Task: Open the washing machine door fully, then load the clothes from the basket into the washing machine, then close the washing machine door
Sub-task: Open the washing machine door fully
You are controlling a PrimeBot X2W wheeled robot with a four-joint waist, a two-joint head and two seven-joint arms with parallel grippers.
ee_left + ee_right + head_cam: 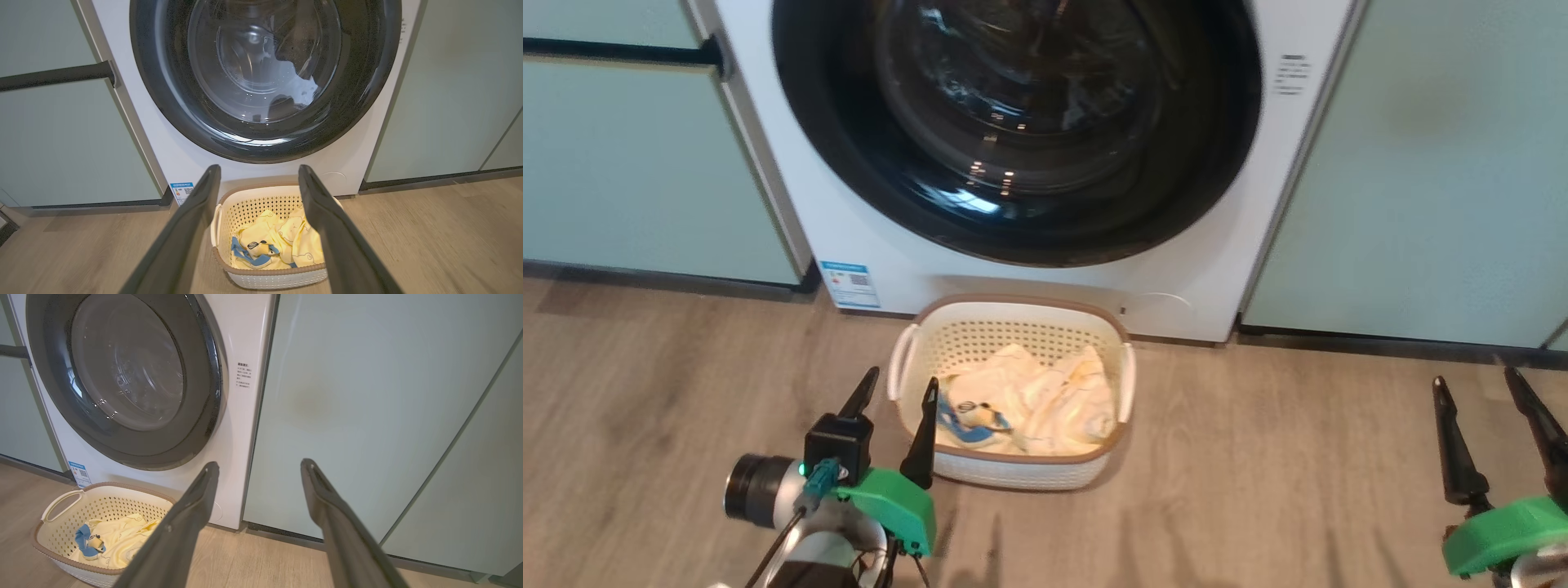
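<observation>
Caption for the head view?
Open left gripper and open right gripper face the shut washing machine door; clothes in the basket.

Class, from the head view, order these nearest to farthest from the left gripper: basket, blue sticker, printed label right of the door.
1. Basket: just right of the left gripper.
2. Blue sticker: lower left corner of the washer.
3. Printed label: upper right of the washer's front.

The left claw point(903, 376) and right claw point(1472, 374) hover, fingers spread, empty.
</observation>
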